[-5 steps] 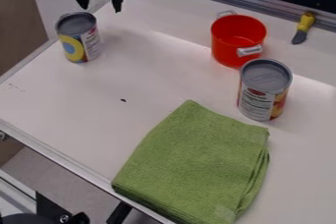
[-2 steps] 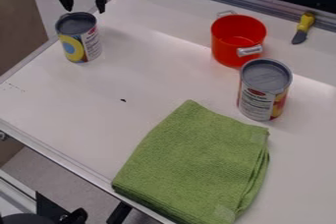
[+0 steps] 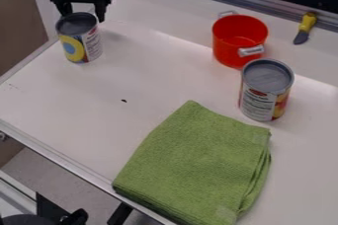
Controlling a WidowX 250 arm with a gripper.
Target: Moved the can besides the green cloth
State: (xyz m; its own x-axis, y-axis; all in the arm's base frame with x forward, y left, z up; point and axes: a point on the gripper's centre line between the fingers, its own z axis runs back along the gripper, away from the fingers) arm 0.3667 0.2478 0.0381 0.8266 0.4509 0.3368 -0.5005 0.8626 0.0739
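Can (image 3: pixel 83 46), one, upright at the counter's (image 3: pixel 151 78) upper-left edge; metal, stiff, probably full and weighty, smooth-sided, liable to slip. Hold: both sides, just below the rim. Gripper (image 3: pixel 82 17): fingers wide, just behind the can, not yet around it. Cloth (image 3: pixel 198 165): folded, well apart, lower right. Suggested route: lift, then diagonally inward, short of the pot (image 3: pixel 237 36) and second can (image 3: pixel 265 95).

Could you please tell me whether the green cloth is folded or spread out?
Folded: the green cloth shows several stacked layers along its right edge.
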